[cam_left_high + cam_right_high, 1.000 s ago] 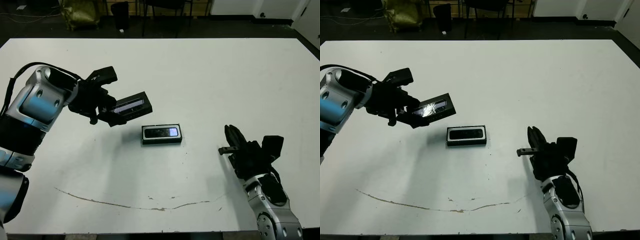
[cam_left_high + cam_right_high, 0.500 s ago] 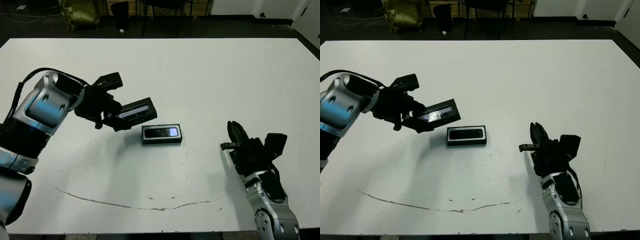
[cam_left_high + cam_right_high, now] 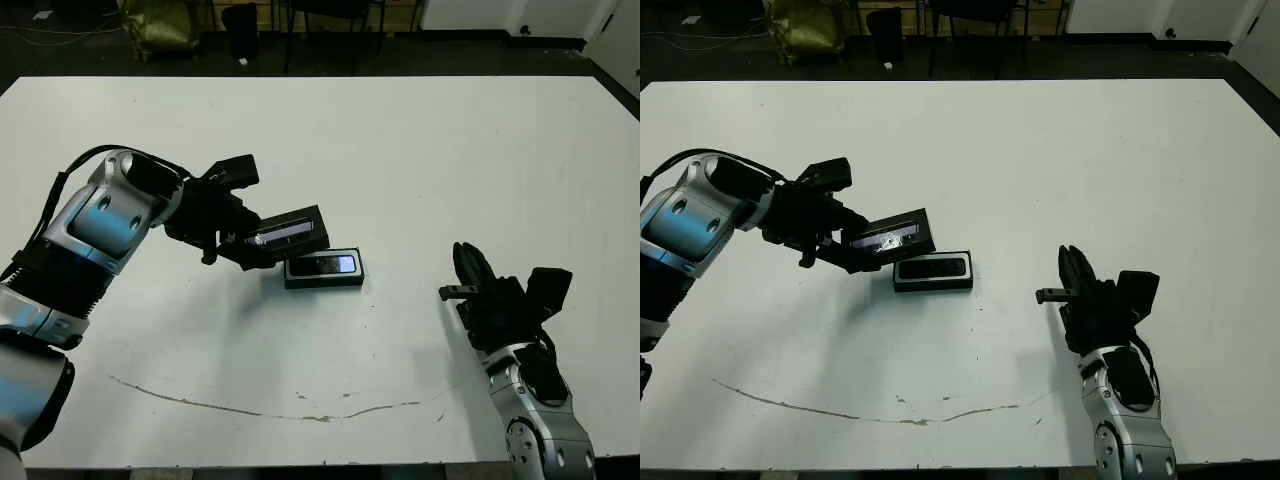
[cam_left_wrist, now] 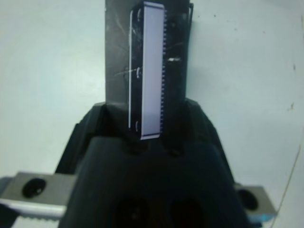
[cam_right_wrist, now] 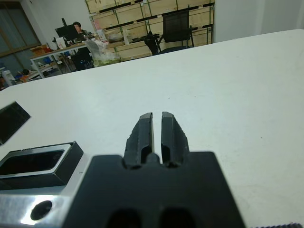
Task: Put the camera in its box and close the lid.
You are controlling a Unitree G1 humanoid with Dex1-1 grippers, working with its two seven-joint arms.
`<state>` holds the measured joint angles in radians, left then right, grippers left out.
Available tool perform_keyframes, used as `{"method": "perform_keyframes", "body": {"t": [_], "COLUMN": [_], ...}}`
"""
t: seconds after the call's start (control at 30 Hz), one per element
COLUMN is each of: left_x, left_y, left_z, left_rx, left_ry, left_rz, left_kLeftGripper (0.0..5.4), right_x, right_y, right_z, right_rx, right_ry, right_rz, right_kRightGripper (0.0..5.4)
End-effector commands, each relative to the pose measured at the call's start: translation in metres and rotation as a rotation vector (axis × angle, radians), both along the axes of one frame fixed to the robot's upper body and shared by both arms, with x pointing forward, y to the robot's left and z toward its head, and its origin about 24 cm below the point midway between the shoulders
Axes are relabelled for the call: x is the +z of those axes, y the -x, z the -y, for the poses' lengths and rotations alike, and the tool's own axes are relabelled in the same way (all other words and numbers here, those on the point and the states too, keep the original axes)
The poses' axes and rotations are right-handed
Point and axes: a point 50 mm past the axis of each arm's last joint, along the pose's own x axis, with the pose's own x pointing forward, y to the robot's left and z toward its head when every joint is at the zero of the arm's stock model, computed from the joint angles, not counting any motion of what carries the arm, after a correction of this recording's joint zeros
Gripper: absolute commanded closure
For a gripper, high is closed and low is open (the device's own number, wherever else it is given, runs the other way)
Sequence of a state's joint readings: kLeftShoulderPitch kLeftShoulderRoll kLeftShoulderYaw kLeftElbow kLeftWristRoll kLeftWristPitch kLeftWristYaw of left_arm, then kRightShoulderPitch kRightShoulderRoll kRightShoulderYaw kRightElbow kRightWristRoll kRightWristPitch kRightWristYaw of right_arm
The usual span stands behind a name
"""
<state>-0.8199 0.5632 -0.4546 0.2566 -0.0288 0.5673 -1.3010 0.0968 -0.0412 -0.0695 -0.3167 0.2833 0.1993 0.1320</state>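
The box (image 3: 300, 280), a small black tray, lies at the middle of the table. The camera (image 3: 322, 265) lies inside it, with a pale bluish patch showing at its right end. My left gripper (image 3: 250, 245) is shut on the lid (image 3: 290, 231), a flat black piece with a glossy strip. It holds the lid tilted in the air, just above the box's far left corner. In the left wrist view the lid (image 4: 147, 71) stands between the fingers (image 4: 90, 128). My right gripper (image 3: 466, 272) is shut on nothing, low over the table to the right of the box.
A thin brown scratch (image 3: 250, 408) runs along the table near its front edge. The right wrist view shows the box (image 5: 35, 164) and, beyond the table, shelves, a chair and a seated person (image 5: 76, 28).
My left gripper has carried the lid right and down, from well left of the box to right over its left end. The right arm has barely moved.
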Motion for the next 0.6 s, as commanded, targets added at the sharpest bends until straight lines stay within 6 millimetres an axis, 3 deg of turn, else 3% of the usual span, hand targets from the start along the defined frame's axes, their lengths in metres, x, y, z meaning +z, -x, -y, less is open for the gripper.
{"method": "perform_keyframes", "body": {"t": [0.03, 0.6], "left_x": [-0.012, -0.026], "left_y": [0.002, 0.002], "left_z": [0.000, 0.011], "left_rx": [-0.005, -0.020], "left_ry": [-0.013, 0.046], "left_rz": [-0.024, -0.054], "left_kLeftGripper": [3.14, 3.14], "right_x": [-0.005, -0.005], "right_y": [0.003, 0.004], "right_z": [0.003, 0.003], "right_rx": [-0.011, -0.016], "right_ry": [0.013, 0.005], "right_rz": [-0.028, -0.039], "right_kRightGripper": [5.40, 5.40]}}
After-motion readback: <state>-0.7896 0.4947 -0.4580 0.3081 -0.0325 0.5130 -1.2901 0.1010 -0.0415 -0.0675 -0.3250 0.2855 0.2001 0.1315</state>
